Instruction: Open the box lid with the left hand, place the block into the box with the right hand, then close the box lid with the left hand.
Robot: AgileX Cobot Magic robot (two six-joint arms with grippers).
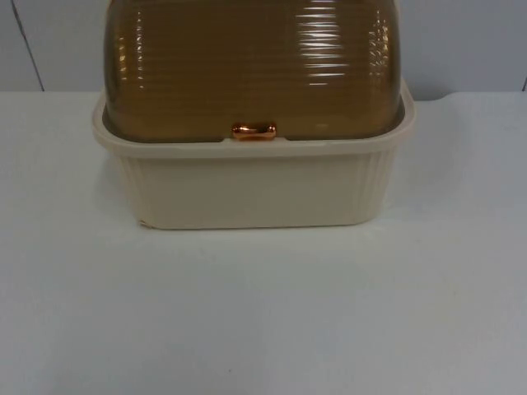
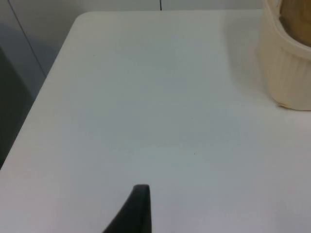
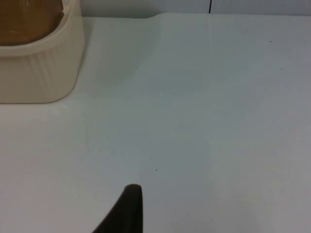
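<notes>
A cream ribbed box point(image 1: 255, 185) stands at the middle back of the white table. Its translucent brown domed lid point(image 1: 247, 66) is down on the rim, with a small copper handle point(image 1: 253, 130) at the front edge. My left gripper point(image 2: 138, 211) hangs over bare table to the left of the box, whose corner point(image 2: 286, 73) is some way off. My right gripper point(image 3: 127, 208) hangs over bare table to the right of the box point(image 3: 39, 73), also well apart from it. Both arms wait.
The grey partition wall point(image 1: 461, 41) rises right behind the box. In the left wrist view the table's left edge point(image 2: 46, 82) drops off to a dark floor. White table top point(image 1: 263, 313) stretches in front of the box.
</notes>
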